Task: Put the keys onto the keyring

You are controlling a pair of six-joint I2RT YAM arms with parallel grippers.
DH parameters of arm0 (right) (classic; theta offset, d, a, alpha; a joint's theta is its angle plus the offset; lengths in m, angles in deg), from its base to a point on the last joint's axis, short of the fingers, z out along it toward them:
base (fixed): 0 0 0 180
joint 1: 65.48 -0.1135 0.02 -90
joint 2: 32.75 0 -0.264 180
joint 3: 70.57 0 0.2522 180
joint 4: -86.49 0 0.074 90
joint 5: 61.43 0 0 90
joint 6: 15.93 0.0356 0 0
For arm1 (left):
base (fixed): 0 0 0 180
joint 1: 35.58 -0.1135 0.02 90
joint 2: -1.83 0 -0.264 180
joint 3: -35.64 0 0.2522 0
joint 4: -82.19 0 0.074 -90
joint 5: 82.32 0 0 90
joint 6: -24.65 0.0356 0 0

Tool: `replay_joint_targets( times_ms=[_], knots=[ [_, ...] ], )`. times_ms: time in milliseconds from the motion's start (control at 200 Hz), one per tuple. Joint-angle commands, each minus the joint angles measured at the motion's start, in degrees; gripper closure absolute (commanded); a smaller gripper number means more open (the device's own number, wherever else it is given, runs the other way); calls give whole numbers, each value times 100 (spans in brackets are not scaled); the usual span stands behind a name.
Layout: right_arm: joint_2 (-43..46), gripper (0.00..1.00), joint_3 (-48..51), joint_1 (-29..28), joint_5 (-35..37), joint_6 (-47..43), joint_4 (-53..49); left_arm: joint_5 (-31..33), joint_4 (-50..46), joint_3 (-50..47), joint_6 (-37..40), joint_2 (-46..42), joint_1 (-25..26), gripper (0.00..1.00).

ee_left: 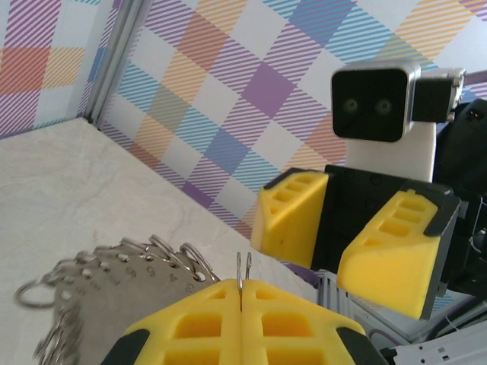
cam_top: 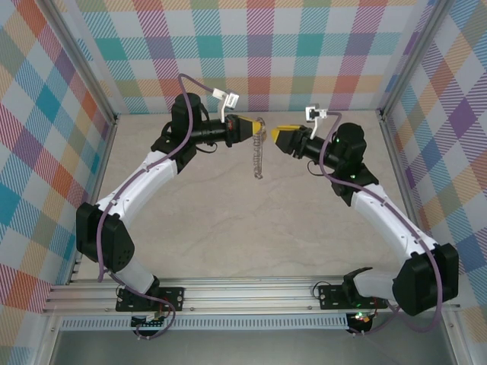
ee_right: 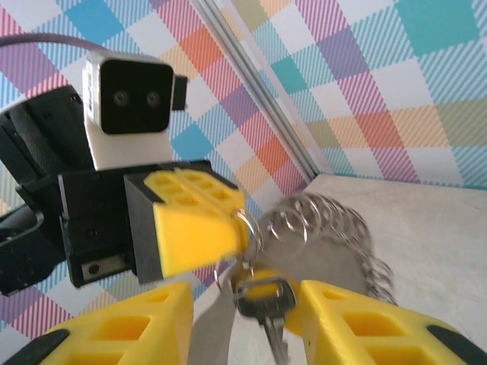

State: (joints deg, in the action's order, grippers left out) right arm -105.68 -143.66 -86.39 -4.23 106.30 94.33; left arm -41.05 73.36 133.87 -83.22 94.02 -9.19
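So, left gripper: its two yellow fingers are pressed tight together at the bottom middle of the left wrist view. A thin bit of silver wire is pinched between them and sticks up a little.
Keyring: it is held by the left gripper. In the left wrist view it is bunched at the lower left, with many small silver loops along its bumpy edge. In the top view it is seen as a thin chain-like line running down from the left gripper, a bit above the middle of the frame.
Right gripper: its two yellow fingers are spread apart at the bottom of the right wrist view, one at the lower left and one at the lower right. Nothing is squeezed by them. In the top view it is pointed at the left gripper from just right of the middle, and a small gap is left between the two.
Key: it is tiny, with a slotted grey metal head and a short dark blade pointed down. It is found at the lower middle of the right wrist view, in the gap between the right gripper's fingers and just under the left gripper's tip. It looks hung on a small wire loop there. Whether it is touched by the finger on its right side cannot be told.
Table: pale and marbled.
Walls: covered in bright checks of many colours.
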Motion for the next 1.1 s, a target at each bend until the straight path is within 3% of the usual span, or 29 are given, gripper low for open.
replay_joint_targets(
  times_ms=[0, 235, 445, 905, 1095],
  knots=[
    [-299, 60, -314, 51, -415, 383, 692, -199, 350, 152, -183, -105, 46, 100],
    [-875, 69, -508, 95, -828, 1093, 1722, -267, 402, 140, -287, -122, 58, 100],
    [-1091, 77, -536, 105, -884, 1271, 1926, -261, 399, 137, -289, -134, 68, 100],
    [-1276, 83, -389, 106, -974, 1510, 2248, -233, 421, 140, -287, -130, 77, 100],
    [-1307, 100, -342, 121, -978, 1557, 2322, -235, 428, 136, -290, -139, 79, 100]
  ],
)
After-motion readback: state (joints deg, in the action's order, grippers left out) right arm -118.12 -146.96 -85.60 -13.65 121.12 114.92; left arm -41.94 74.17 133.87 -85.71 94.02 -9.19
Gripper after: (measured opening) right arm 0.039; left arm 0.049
